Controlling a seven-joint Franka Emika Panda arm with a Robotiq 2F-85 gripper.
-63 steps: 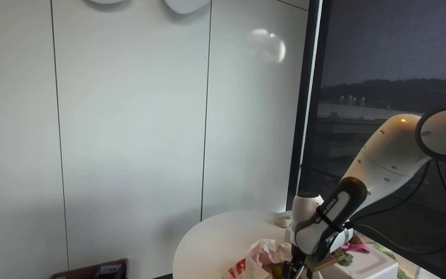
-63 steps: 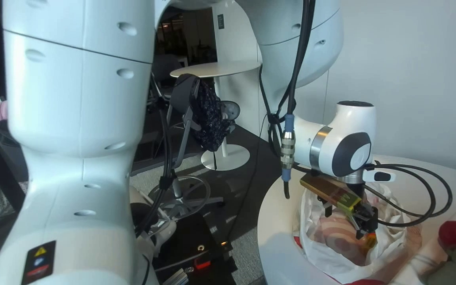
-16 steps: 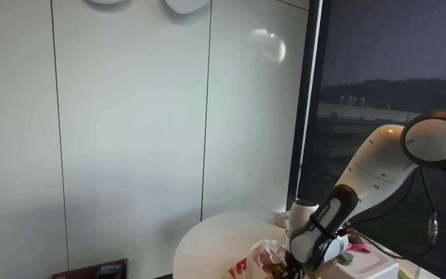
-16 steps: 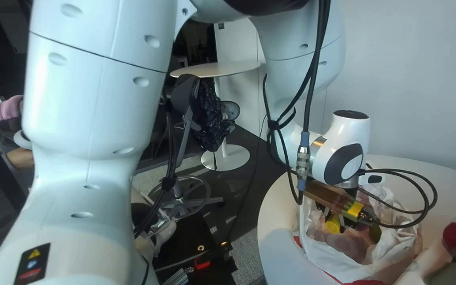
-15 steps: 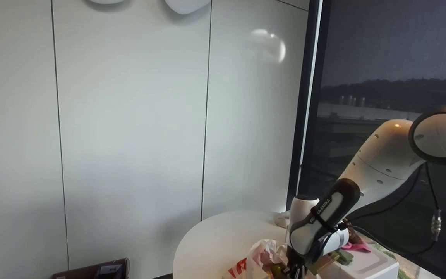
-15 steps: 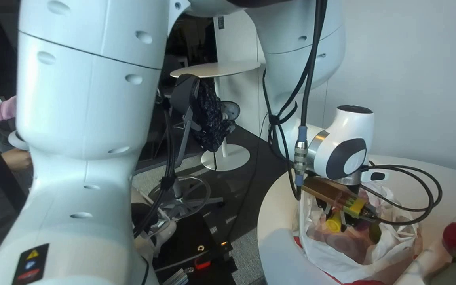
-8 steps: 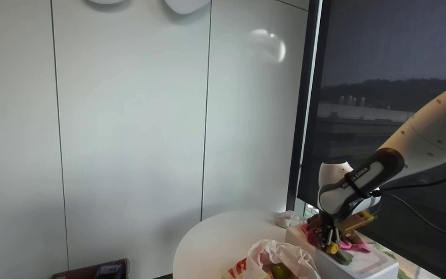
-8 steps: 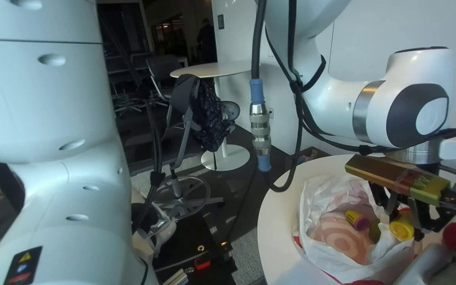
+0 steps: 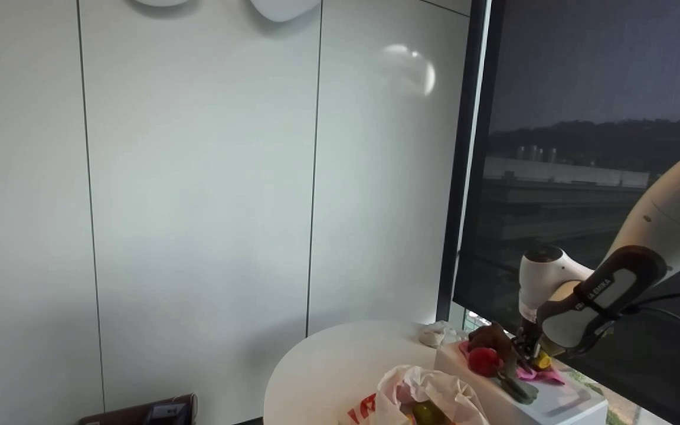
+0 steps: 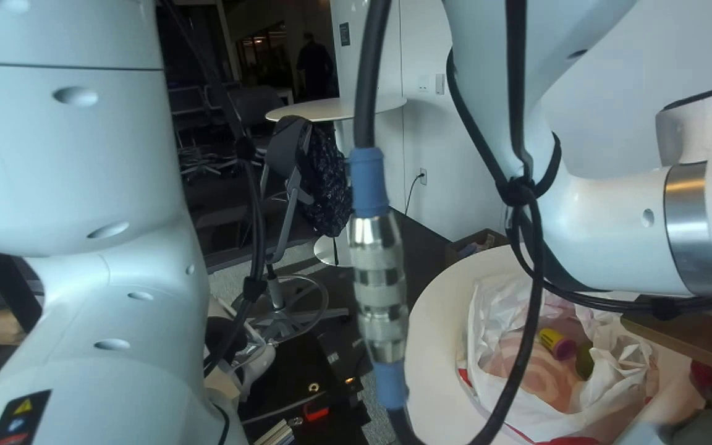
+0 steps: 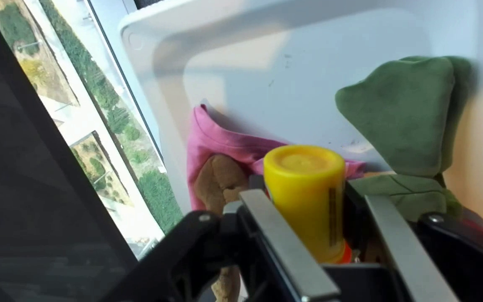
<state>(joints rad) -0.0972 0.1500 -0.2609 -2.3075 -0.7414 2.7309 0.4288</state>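
Desk [image 9: 334, 372] curves past a white box [image 11: 308, 63] and carries a gaping bag [image 10: 609, 389], presumably propped by its crumpled folds. Over the box, whose flat top supports a green plush toy [image 11: 396, 113] and pink cloth [image 11: 233, 140], the claw [image 11: 304, 197] is clamped on a yellow tub [image 11: 308, 205], squeezing opposite sides, likely to stop slipping.

Seen in an exterior view with a plastic bag [image 9: 451, 389] on a round white table [image 9: 337, 372], bottom center, and with pink cloth [image 9: 548, 376] and green plush [image 9: 520, 391] on a white box [image 9: 561, 404], lower right.
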